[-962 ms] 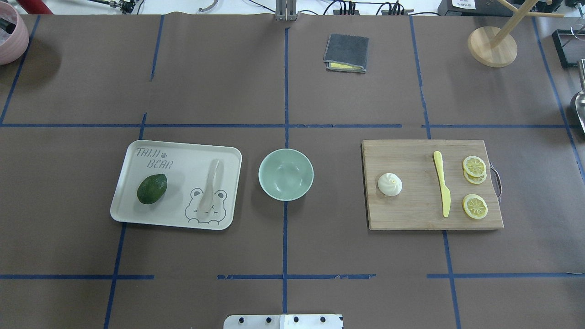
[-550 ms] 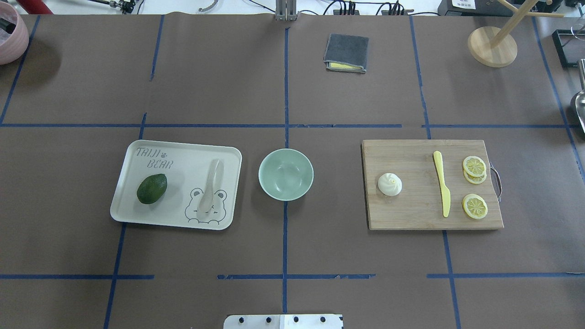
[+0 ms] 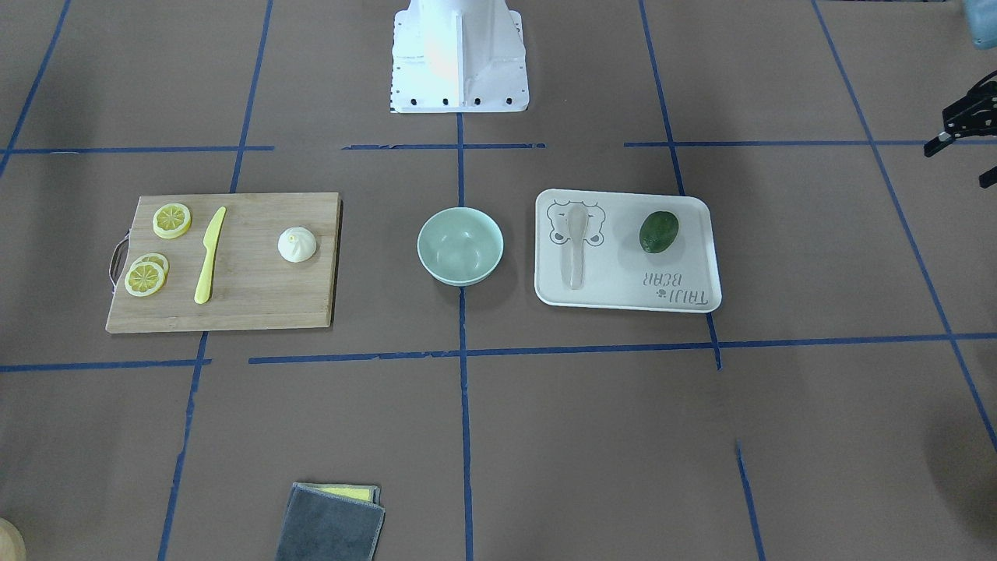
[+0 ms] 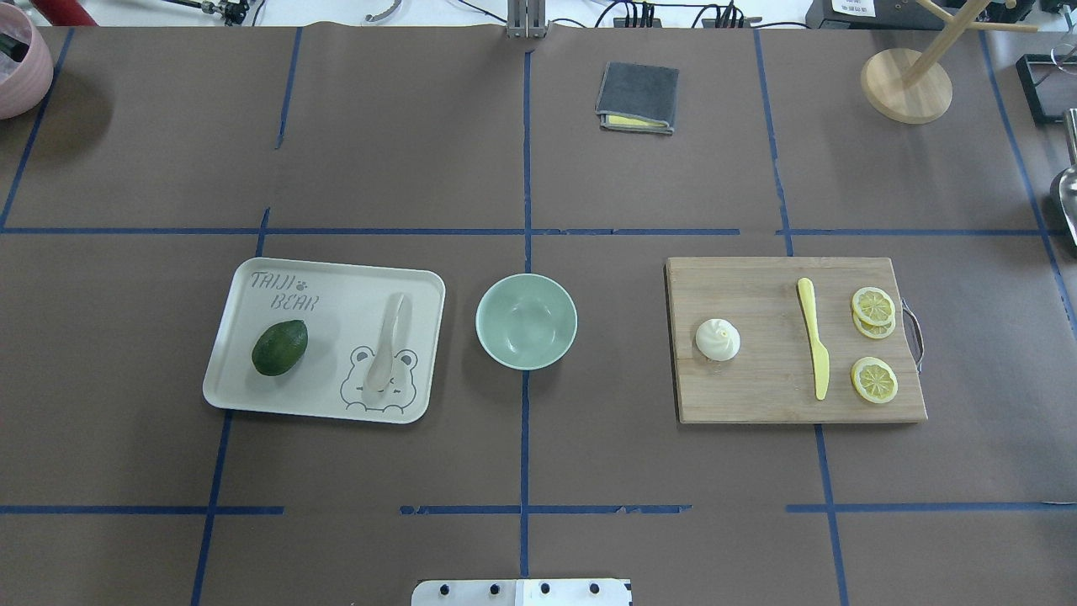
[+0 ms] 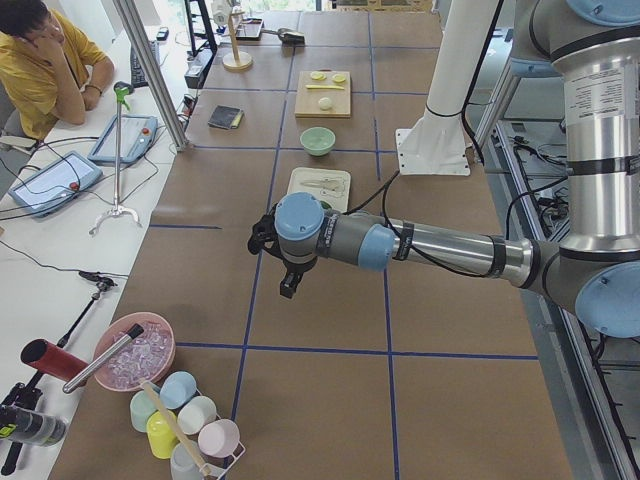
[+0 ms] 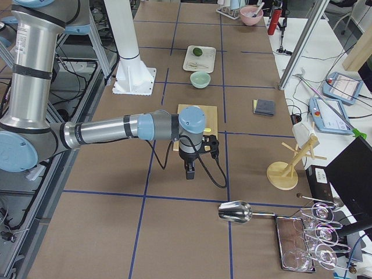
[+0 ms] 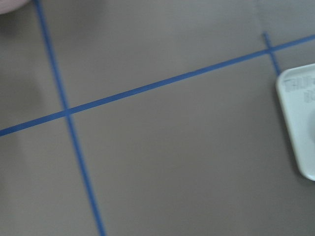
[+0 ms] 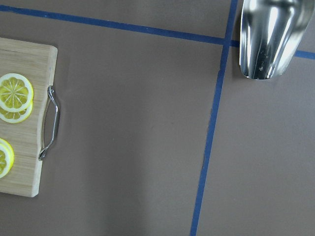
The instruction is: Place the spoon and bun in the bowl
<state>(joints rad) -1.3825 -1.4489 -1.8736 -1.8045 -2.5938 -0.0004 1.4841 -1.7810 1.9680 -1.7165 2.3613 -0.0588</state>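
The beige spoon (image 4: 387, 345) lies on the bear-printed tray (image 4: 336, 286), also in the front view (image 3: 575, 245). The white bun (image 4: 718, 339) sits on the wooden cutting board (image 4: 757, 387), also in the front view (image 3: 297, 245). The mint-green bowl (image 4: 527, 321) stands empty between them. My left gripper (image 5: 288, 283) hovers over the table well to the tray's left; only part of it shows at the front view's right edge (image 3: 962, 125), but it is open. My right gripper (image 6: 189, 172) hovers beyond the board's handle end; it is open.
A green avocado (image 4: 279, 347) lies on the tray. A yellow knife (image 4: 814, 337) and lemon slices (image 4: 873, 307) lie on the board. A folded grey cloth (image 4: 638, 97), a wooden stand (image 4: 906, 84), a metal scoop (image 8: 268, 37) and a pink bowl (image 4: 21, 63) sit around the edges.
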